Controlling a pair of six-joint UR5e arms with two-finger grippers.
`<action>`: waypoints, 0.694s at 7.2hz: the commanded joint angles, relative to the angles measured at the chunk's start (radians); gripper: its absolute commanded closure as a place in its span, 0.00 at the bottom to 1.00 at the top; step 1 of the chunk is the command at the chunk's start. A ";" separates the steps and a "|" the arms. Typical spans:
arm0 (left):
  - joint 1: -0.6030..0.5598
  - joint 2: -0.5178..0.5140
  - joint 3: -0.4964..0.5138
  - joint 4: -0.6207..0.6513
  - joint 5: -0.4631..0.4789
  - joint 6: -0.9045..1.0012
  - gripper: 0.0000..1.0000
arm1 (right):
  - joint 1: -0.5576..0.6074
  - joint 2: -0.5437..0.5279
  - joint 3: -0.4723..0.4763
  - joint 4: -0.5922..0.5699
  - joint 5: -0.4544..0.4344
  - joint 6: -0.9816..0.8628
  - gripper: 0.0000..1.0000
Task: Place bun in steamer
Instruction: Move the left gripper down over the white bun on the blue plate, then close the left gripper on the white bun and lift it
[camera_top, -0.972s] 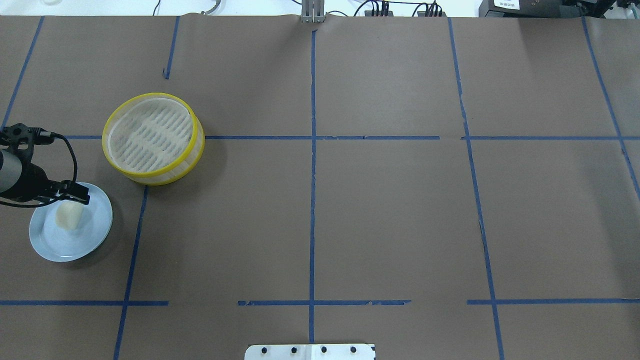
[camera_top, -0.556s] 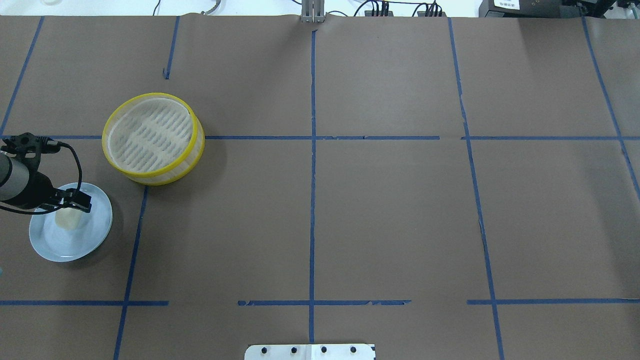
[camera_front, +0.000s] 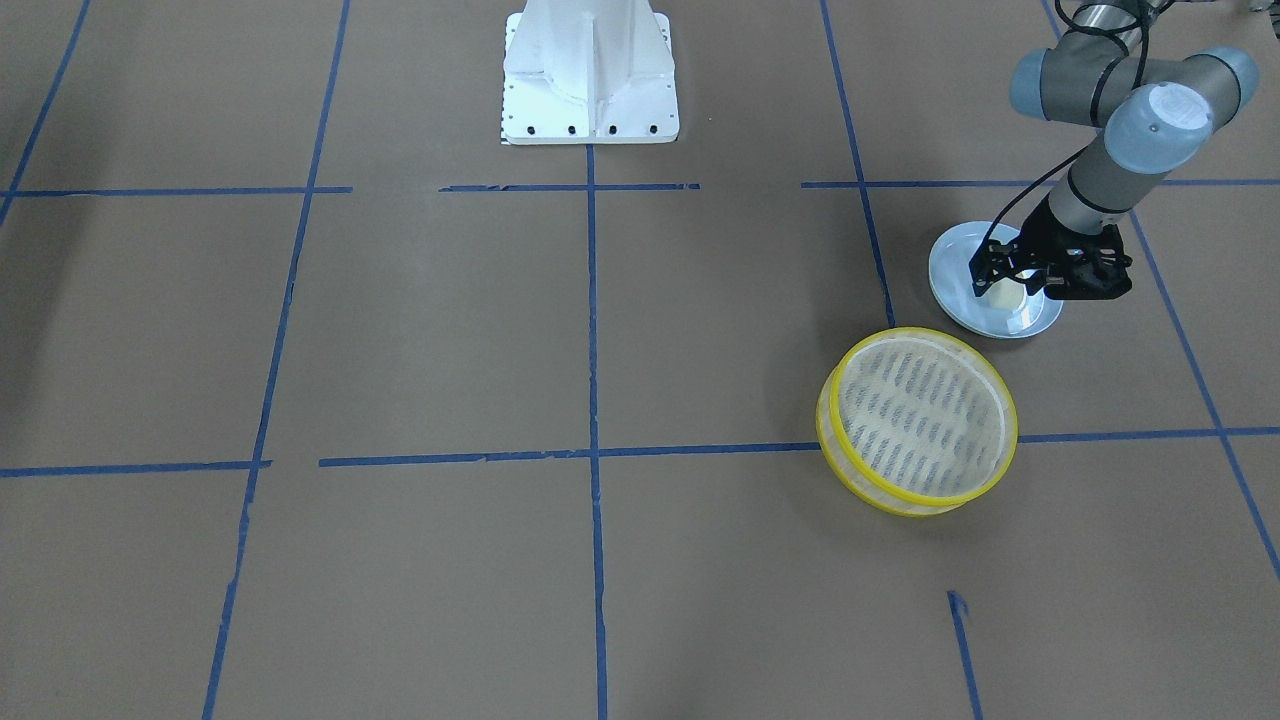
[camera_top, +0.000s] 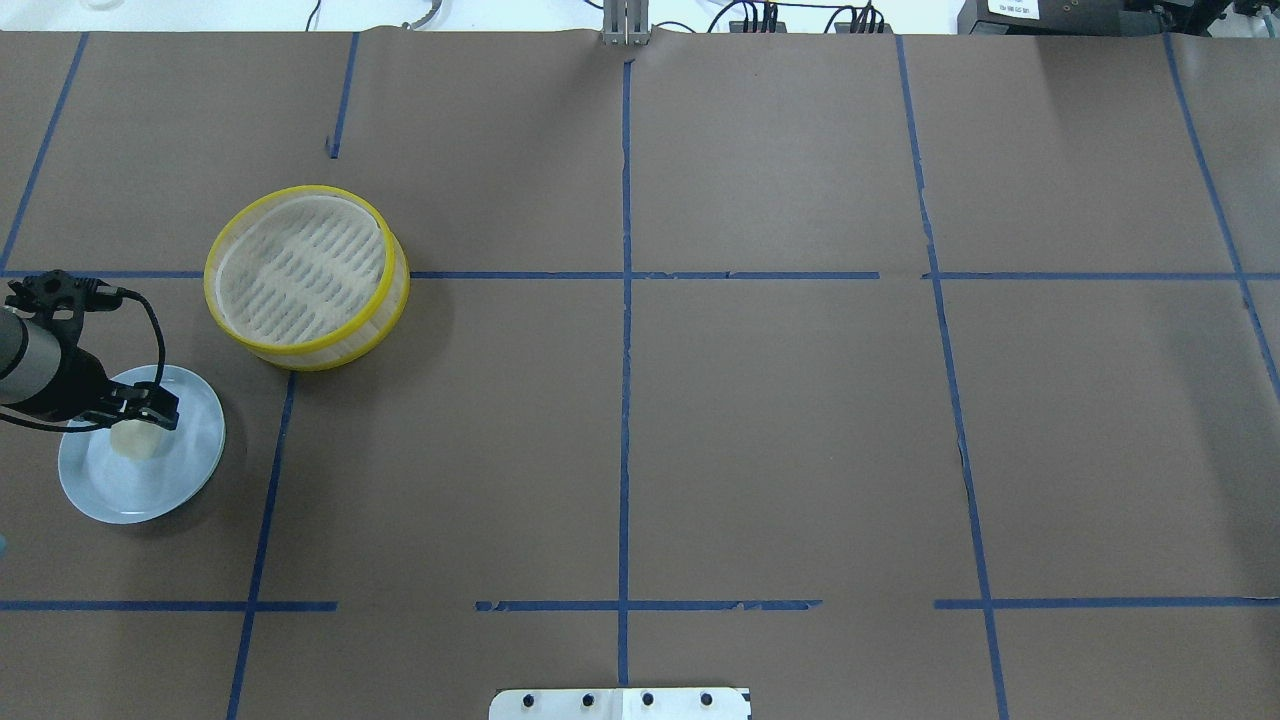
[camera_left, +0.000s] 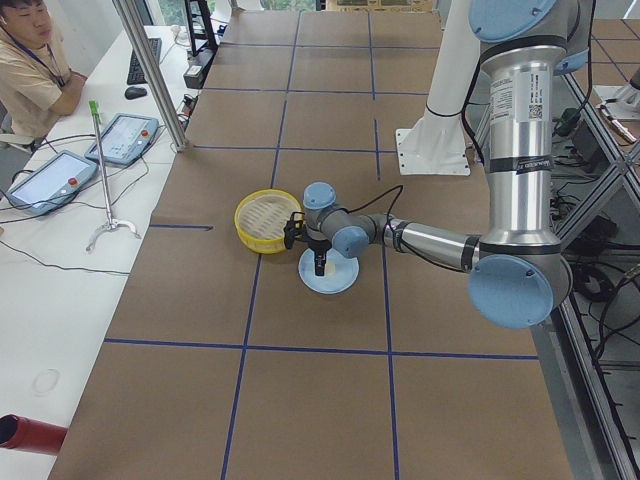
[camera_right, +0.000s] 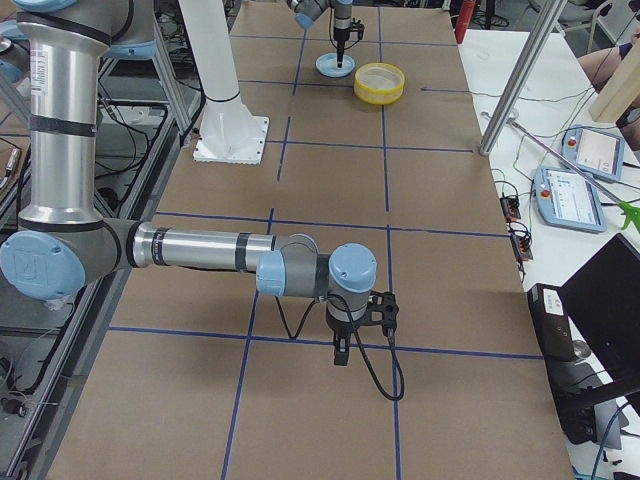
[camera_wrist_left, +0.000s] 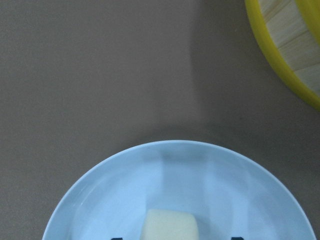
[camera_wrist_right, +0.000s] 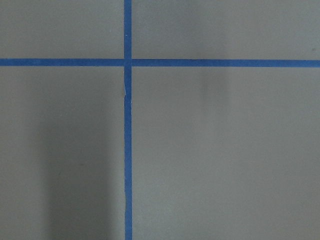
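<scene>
The cream-white bun (camera_top: 133, 441) lies on a pale blue plate (camera_top: 150, 492) at the table's left side. My left gripper (camera_top: 150, 412) hangs low right over the bun, open, pointing down. In the left wrist view the bun (camera_wrist_left: 170, 226) sits between the two dark fingertips (camera_wrist_left: 116, 238) with a gap on each side. The front view shows the gripper (camera_front: 1000, 285) straddling the bun (camera_front: 1004, 298). The yellow-rimmed steamer (camera_top: 305, 275) stands empty just beyond the plate. My right gripper (camera_right: 340, 352) shows only in the right side view, close up, but I cannot tell its state.
The table is brown paper with a blue tape grid. The steamer's rim (camera_wrist_left: 280, 60) is close to the plate (camera_wrist_left: 225, 190) on its far right. The robot's white base (camera_front: 590, 75) stands at the near middle edge.
My left gripper has shifted slightly over the bun and come down around it. The bun, plate and steamer have not moved.
</scene>
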 joint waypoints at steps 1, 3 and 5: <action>0.001 0.000 0.010 0.000 0.000 0.001 0.25 | 0.000 0.000 0.000 0.000 0.000 0.000 0.00; 0.004 0.000 0.016 0.000 0.000 0.001 0.28 | 0.000 0.000 0.000 0.000 0.000 0.000 0.00; 0.004 0.000 0.021 0.000 0.000 0.000 0.33 | 0.000 0.001 0.000 0.000 0.000 0.000 0.00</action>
